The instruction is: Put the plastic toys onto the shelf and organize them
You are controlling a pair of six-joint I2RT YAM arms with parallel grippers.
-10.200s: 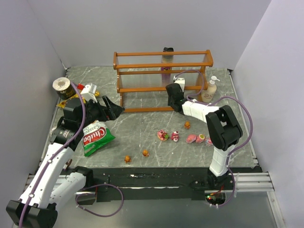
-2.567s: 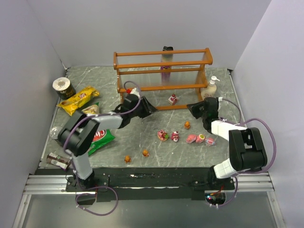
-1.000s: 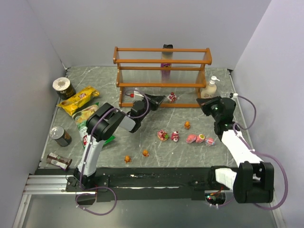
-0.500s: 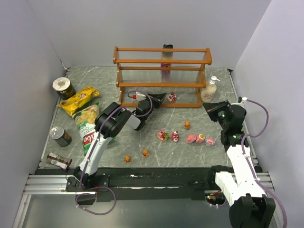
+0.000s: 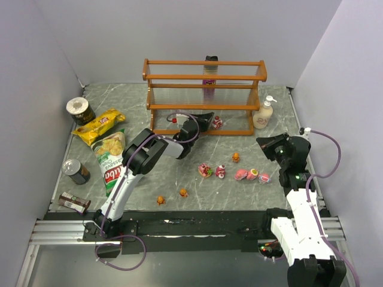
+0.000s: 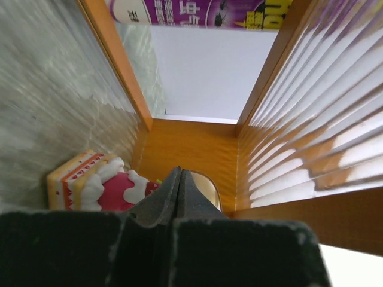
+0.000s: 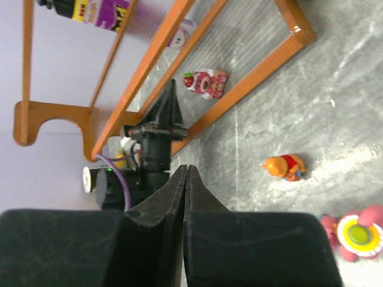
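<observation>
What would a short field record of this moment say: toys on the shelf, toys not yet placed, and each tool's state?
toys on shelf: one pink toy, on the lowest level of the shelf
toys on table: eight; five pink toys, three orange toys
left tool: shut, holding nothing, tip inside the shelf beside the pink toy; contact unclear
right tool: shut, holding nothing, at the table's right side

Pushing the left gripper (image 5: 210,116) further into the bottom tier of the shelf (image 5: 179,78), nosing right up beside the pink toy (image 5: 218,122) there, drawing the right gripper (image 5: 260,142) back, away from the shelf's right end
</observation>
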